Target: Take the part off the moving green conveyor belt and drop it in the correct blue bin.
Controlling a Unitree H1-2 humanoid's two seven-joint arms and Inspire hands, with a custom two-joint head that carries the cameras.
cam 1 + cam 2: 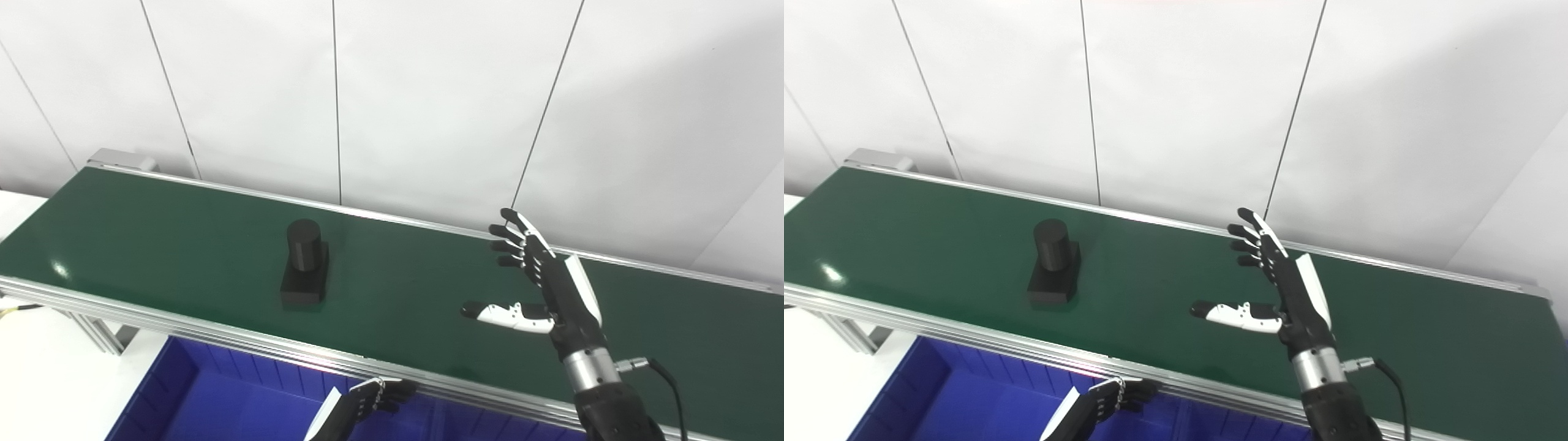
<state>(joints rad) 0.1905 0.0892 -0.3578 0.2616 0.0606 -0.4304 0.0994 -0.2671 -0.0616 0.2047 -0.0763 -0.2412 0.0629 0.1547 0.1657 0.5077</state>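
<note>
A black part (pixel 304 263), a cylinder standing on a square block, sits upright on the green conveyor belt (pixel 184 245), left of centre. My right hand (pixel 539 275) is raised above the belt to the right of the part, open and empty, fingers spread and thumb pointing left toward it. My left hand (pixel 373 395) is low at the bottom edge, in front of the belt's near rail and above the blue bin (pixel 233 398); its fingers look curled, and it holds nothing that I can see.
The belt has aluminium rails (pixel 245 343) along both long sides. A white panelled wall (pixel 392 92) stands behind it. A white surface (pixel 37 367) lies at the lower left. A cable (pixel 664 373) hangs from my right wrist.
</note>
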